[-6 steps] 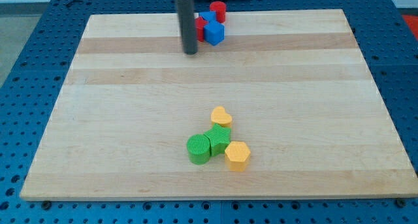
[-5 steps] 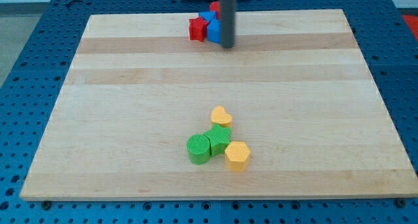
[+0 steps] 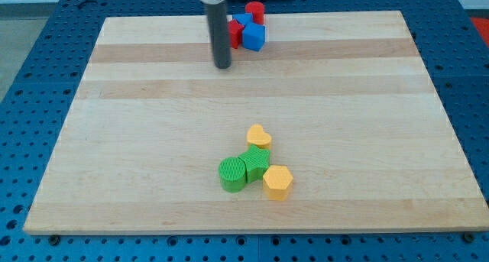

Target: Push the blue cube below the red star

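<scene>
Blue perforated benching surrounds the pale wooden tabletop [image 3: 153, 140]. My tip [image 3: 222, 65] rests on the board near its top edge; the rig has no hand, so nothing is grasped. The blue cube [image 3: 254, 37] lies up and to the view's right of my tip, close by. The red star [image 3: 234, 34] is partly hidden behind the rod, touching the cube's left side. A push leftward and downward appears required.

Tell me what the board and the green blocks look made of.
The board looks like pale, matte wood, going by its lengthwise grain and plank stripes. The green blocks look like plastic, possibly 3D-printed: fine ridges line their sides, though I can't be sure.
</scene>
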